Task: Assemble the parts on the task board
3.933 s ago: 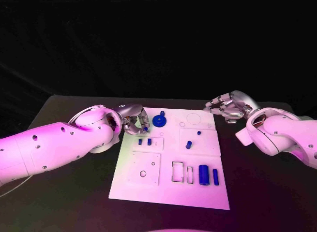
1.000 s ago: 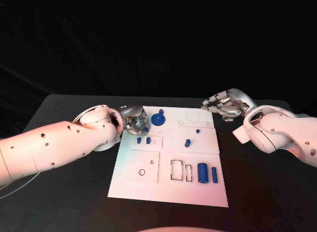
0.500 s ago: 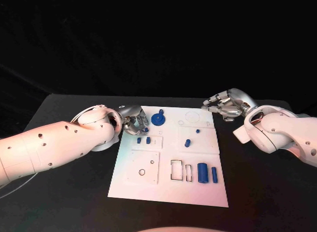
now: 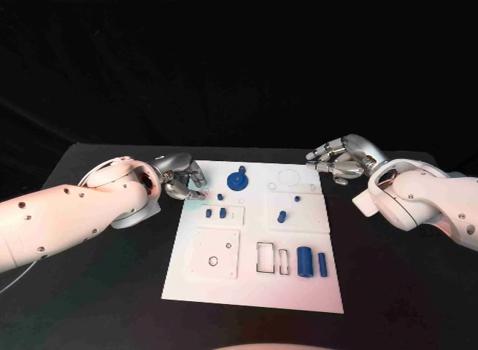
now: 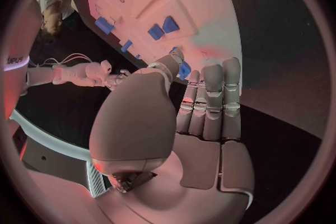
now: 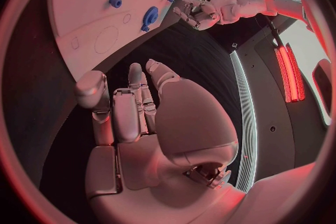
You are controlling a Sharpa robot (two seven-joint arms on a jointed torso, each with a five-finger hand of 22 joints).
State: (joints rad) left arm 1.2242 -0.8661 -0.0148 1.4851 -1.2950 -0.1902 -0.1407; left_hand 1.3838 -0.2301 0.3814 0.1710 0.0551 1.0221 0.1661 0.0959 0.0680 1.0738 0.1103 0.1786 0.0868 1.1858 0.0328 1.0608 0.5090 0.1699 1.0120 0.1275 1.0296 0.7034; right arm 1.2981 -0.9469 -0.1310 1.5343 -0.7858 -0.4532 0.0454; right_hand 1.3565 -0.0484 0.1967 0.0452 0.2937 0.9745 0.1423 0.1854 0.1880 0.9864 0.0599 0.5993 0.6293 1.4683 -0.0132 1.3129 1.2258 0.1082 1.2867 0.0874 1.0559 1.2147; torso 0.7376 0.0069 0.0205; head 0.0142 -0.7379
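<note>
Hovering just off the far-left corner of the task board [image 4: 202, 281], the left hand [image 4: 179, 184] is sitting w/ fingers curled in; wrist view is showing nothing pinched btwn thumb and fingertips. Right hand [image 4: 341, 162] is hanging off the board's far-right corner, over the black table [image 4: 407, 292], fingers curled together on nothing, not touching the board.

Board is lying flat mid-table. Round blue part w/ a stem [image 4: 238, 180] is resting near the far edge, just beside the left hand. Two small blue parts [image 4: 214, 213] are standing side by side in a recess on the left side, a small blue peg [image 4: 298, 197] and a blue stub [image 4: 282, 216] mid-right. Two long blue bars [image 4: 310, 262] are lying parallel near the front-right, beside rectangular cut-outs [image 4: 267, 257].
</note>
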